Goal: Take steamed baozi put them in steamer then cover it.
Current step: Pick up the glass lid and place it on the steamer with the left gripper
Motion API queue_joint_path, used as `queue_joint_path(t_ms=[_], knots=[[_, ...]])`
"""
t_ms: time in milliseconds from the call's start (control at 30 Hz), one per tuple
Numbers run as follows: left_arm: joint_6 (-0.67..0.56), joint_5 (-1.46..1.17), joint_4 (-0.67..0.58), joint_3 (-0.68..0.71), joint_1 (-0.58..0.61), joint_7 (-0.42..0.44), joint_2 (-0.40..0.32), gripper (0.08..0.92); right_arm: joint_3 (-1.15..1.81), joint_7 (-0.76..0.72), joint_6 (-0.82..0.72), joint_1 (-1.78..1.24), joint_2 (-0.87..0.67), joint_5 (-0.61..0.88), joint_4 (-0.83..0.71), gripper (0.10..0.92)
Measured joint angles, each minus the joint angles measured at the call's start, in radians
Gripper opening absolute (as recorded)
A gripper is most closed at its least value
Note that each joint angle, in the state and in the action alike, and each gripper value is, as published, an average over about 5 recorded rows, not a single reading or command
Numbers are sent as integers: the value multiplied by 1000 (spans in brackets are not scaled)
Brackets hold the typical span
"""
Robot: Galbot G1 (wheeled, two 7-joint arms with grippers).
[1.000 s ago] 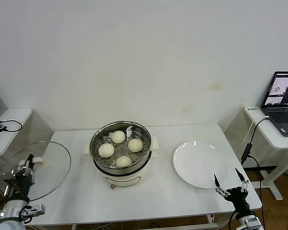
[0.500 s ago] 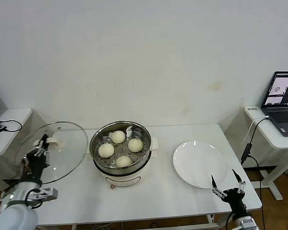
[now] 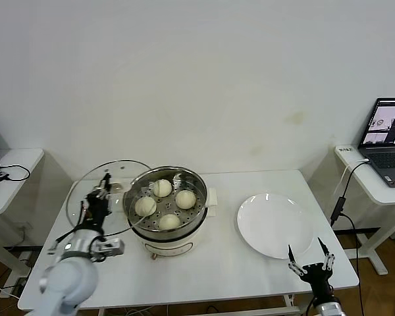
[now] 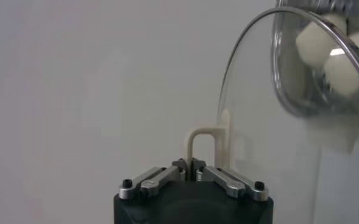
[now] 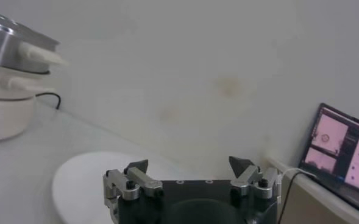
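Nearest me, the right gripper (image 3: 309, 266) waits with its fingers spread wide off the near edge of the empty white plate (image 3: 274, 224), right of the steamer (image 3: 167, 209), presumably parked because all four steamed baozi (image 3: 164, 205) already sit on the perforated tray. The left gripper (image 3: 104, 189) pinches the cream handle of the glass cover (image 3: 102, 197), held tilted just left of the steamer and overlapping its rim, apparently ready to swing over the pot. No brand or label is readable; the laptop (image 3: 385, 141) far right shows nothing legible.

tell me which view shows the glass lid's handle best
The left wrist view: the cream-white handle fills the middle, with the left end effector shut on it. The head view shows the whole glass lid held beside the steamer, but the end effector mostly hides the handle. The right wrist view shows no lid.
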Motion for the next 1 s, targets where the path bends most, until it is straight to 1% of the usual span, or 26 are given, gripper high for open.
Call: queue_joint_path(t_ms=[300, 567, 767, 1000], knots=[[27, 196, 68, 157, -135, 92, -144, 126, -6, 22, 1, 7, 26, -48, -19, 823], [28, 320, 140, 228, -193, 113, -265, 126, -4, 27, 9, -2, 26, -58, -28, 823], [23, 369, 188, 243, -216, 117, -310, 126, -9, 28, 12, -6, 28, -62, -28, 823], [18, 397, 230, 248, -221, 123, -337, 126, -11, 28, 18, -12, 29, -65, -28, 823]])
